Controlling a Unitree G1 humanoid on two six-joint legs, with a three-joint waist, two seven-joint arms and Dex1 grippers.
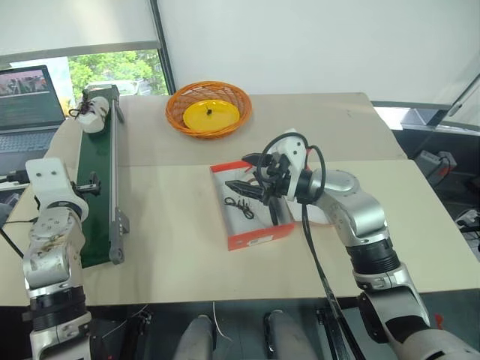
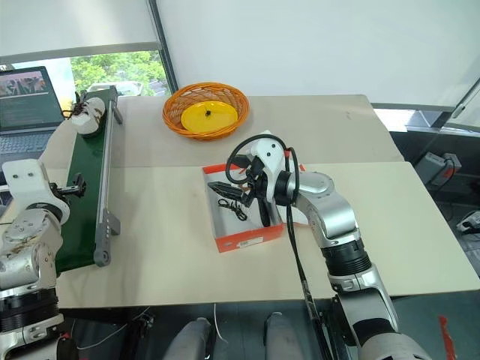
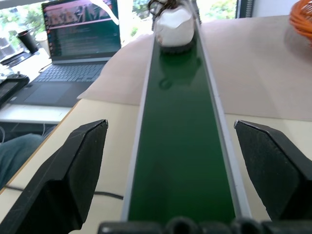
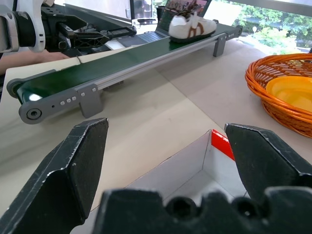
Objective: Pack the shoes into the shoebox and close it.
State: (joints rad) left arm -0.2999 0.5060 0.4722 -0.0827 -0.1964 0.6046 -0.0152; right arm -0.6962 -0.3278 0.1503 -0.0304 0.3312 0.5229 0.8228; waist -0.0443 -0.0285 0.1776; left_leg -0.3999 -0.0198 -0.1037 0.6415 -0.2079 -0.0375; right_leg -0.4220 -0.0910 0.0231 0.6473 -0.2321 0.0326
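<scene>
Red-orange shoebox (image 1: 251, 202): open, white label too small to read
Shoe (image 1: 238, 204): inside
Left gripper (image 3: 170, 170): jaws wide apart, empty
Right gripper (image 1: 250, 175): jaws wide apart, empty

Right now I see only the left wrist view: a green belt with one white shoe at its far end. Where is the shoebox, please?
Observer: The shoebox stands open on the table, to the right of the belt and nearer to the robot than the orange basket.
Operator: Is something already inside it?
Observer: Yes. Thin dark straps lie on its white floor, apparently one sandal.
Operator: And where is the right gripper?
Observer: The right gripper hangs over the box with its jaws open and holds nothing.
</scene>
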